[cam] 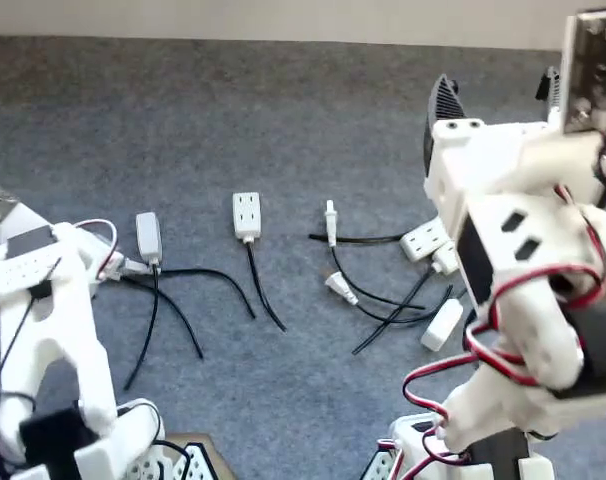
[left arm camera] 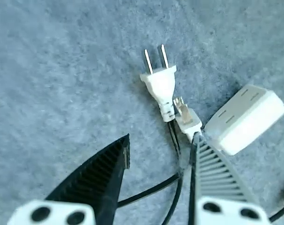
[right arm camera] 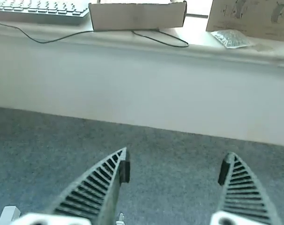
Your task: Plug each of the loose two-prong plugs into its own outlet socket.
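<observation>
Two arms: we see the left arm (cam: 53, 330) low at the near left of the grey counter (cam: 283, 110), and the right arm (cam: 523, 270) standing tall at the right.
Left jaws: part open with nothing between them, just above the counter, one tip just beside the small plug.
Right jaws: spread wide and empty, above the counter and facing the pale wall (right arm camera: 142, 79).
Plugs by the left arm: the two-prong plug (left arm camera: 160, 82) lies flat, its prongs pointing away from the jaws. The small plug (left arm camera: 186, 119) lies just beside its neck.
Socket by the left arm: the white outlet block (left arm camera: 245, 119) lies on its side, close to the small plug.
Middle socket: the outlet socket (cam: 246, 215) lies alone mid-counter, its black cord (cam: 263, 290) trailing toward the near edge.
Plugs at the right: the far plug (cam: 330, 222) and the near plug (cam: 341, 288) lie loose between the middle socket and the right arm.
Sockets at the right: the far outlet (cam: 426, 240) and the near outlet (cam: 443, 324) lie by the right arm. We cannot tell whether anything is plugged into them.
</observation>
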Robot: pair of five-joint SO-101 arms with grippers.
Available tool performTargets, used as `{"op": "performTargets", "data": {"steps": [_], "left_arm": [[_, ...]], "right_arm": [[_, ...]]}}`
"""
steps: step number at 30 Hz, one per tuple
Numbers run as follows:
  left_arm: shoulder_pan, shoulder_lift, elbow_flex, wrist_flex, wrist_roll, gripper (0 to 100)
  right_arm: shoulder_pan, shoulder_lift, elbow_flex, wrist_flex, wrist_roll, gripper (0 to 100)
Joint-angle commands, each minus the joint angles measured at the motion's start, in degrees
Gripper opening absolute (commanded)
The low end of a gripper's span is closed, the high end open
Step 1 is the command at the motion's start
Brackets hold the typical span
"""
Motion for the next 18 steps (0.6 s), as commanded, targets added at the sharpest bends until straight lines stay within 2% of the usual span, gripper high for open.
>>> {"op": "performTargets", "data": {"steps": [1, 4, 8, 12, 18], "left_arm": [[3.56, 4.18, -2.24, -2.20, 7.38, 22], [4.26, 6.29, -2.33, -2.90, 12.57, 22], [5.05, 7.60, -2.42, -3.78, 16.09, 22], [7.16, 7.78, -1.89, -7.65, 16.97, 22], [8.04, 7.08, -2.42, -7.65, 17.41, 22]], "right_arm": [[0.22, -0.66, 2.07, -1.45, 0.70, 30.0], [0.22, -0.66, 3.21, -2.07, 0.70, 30.0], [0.22, -0.66, 3.12, -2.07, 0.70, 30.0], [0.22, -0.66, 3.12, -2.07, 0.70, 30.0], [0.22, -0.66, 3.12, -2.07, 0.70, 30.0]]}}
